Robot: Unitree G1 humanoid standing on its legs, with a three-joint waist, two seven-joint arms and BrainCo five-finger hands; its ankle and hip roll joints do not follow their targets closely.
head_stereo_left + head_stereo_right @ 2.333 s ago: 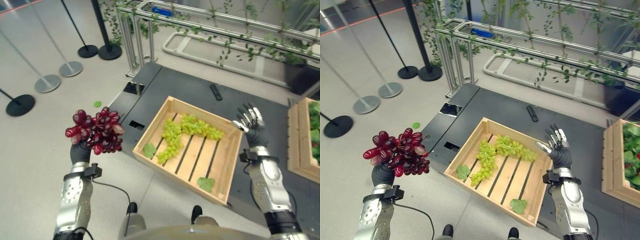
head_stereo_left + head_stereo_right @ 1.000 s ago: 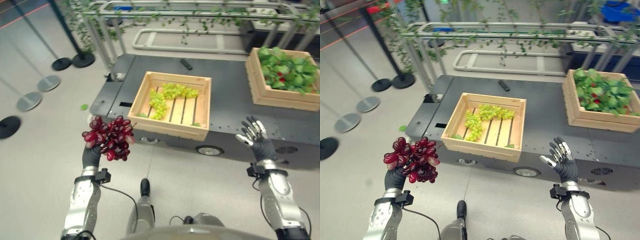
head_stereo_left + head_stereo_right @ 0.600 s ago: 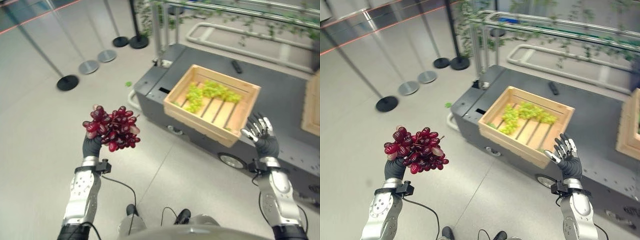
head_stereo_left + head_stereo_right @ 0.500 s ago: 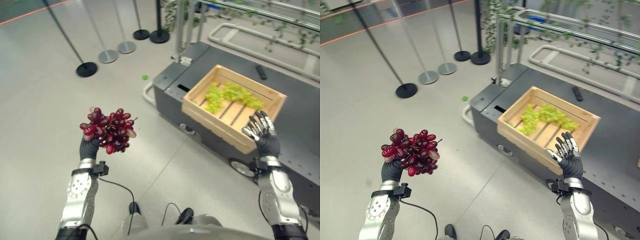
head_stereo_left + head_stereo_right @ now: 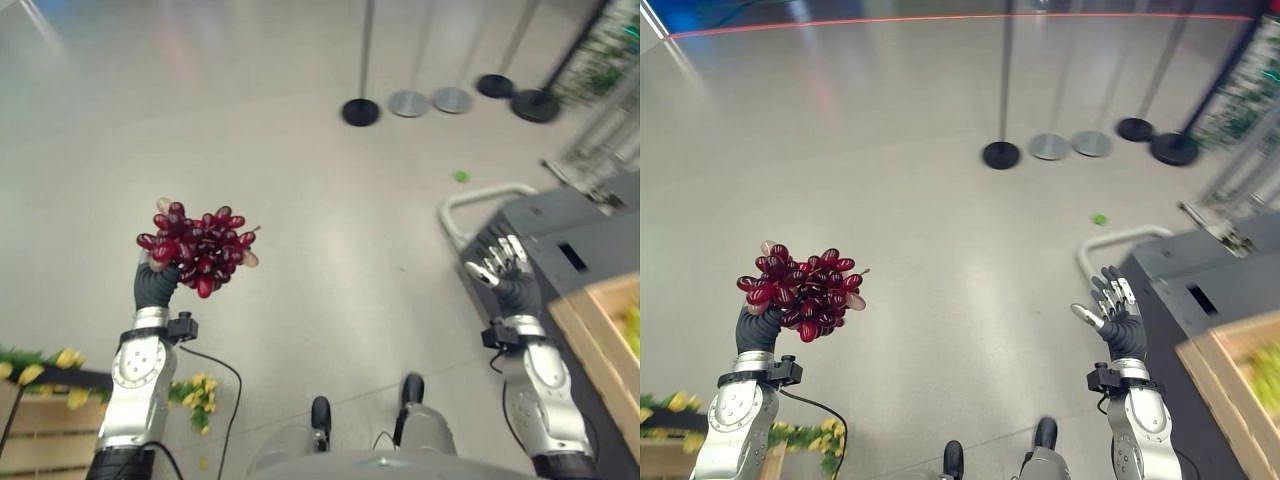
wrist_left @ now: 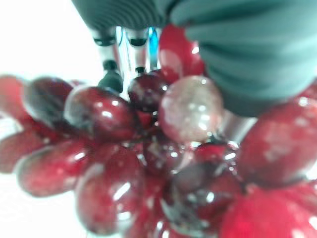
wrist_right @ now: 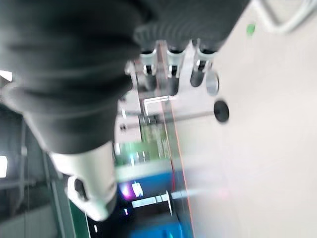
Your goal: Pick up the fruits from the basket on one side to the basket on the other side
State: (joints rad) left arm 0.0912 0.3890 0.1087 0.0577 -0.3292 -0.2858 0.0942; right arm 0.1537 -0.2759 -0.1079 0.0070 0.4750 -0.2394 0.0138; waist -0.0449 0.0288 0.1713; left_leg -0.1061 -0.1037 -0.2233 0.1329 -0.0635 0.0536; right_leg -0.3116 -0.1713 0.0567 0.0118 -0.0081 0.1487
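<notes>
Grapes [image 5: 197,249]: one red bunch is being gripped in the left hand [image 5: 153,287], fingers curled around it, held up over bare floor [image 5: 940,200]. Right hand [image 5: 1120,325] is being held up empty, fingers straight and spread. One wooden crate [image 5: 1230,385] is being seen at the right edge on the dark platform [image 5: 1185,270]; green contents are too blurred to name. Five stanchion bases [image 5: 1001,155] are being counted behind. No legible writing.

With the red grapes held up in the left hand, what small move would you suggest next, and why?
Probably keep turning left, toward the wooden crate at lower left. The left hand grips the red grapes over bare floor, and the right hand is open and empty.
</notes>
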